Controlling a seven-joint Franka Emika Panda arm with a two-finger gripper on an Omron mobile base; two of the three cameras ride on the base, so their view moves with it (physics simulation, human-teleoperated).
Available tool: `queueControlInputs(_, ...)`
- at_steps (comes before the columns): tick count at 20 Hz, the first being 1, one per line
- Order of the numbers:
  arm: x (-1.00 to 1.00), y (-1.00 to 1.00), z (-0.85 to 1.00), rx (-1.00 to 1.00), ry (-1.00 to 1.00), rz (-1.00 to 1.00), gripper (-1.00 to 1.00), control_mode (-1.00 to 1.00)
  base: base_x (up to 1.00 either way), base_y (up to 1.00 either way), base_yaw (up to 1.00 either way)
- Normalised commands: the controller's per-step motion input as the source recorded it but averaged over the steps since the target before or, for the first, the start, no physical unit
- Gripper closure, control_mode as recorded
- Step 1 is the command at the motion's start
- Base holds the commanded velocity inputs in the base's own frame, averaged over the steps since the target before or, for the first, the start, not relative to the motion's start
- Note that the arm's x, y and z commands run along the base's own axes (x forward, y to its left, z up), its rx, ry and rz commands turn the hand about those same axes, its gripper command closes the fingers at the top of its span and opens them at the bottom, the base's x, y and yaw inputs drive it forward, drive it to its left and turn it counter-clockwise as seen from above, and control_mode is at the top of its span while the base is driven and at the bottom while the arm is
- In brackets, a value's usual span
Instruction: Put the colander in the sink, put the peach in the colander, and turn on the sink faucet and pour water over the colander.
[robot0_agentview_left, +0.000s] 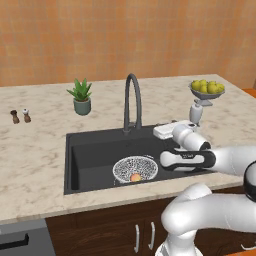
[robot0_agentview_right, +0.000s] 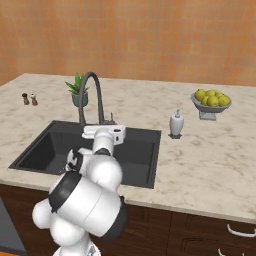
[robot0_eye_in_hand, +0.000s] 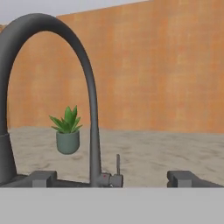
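peach (robot0_agentview_left: 135, 177) sits in colander (robot0_agentview_left: 135, 168) inside black sink (robot0_agentview_left: 92, 157); gripper (robot0_eye_in_hand: 112, 179), jaws spread wide and empty, faces the gooseneck faucet (robot0_eye_in_hand: 89, 109) base.

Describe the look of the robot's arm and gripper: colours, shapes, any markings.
The arm is built of glossy white, rounded tube-like segments with bulbous elbows, joined by dark grey to black bands at the joints. The hand is a flat white block, and the gripper ends in two small, blocky dark grey fingertips. No cables are visible, but there are small white markings on the black band at the wrist.
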Motion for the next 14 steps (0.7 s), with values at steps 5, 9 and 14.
queueControlInputs(5,0.06,0.0,0.0,0.0,0.0,0.0,-1.0,-1.0,0.0,0.0,0.0)
queueControlInputs(9,0.01,0.0,-0.12,0.0,0.0,0.0,-1.0,-1.0,0.0,0.0,0.0)
queueControlInputs(14,0.44,0.0,-0.12,0.01,0.0,0.0,-1.0,-1.0,0.0,0.0,0.0)
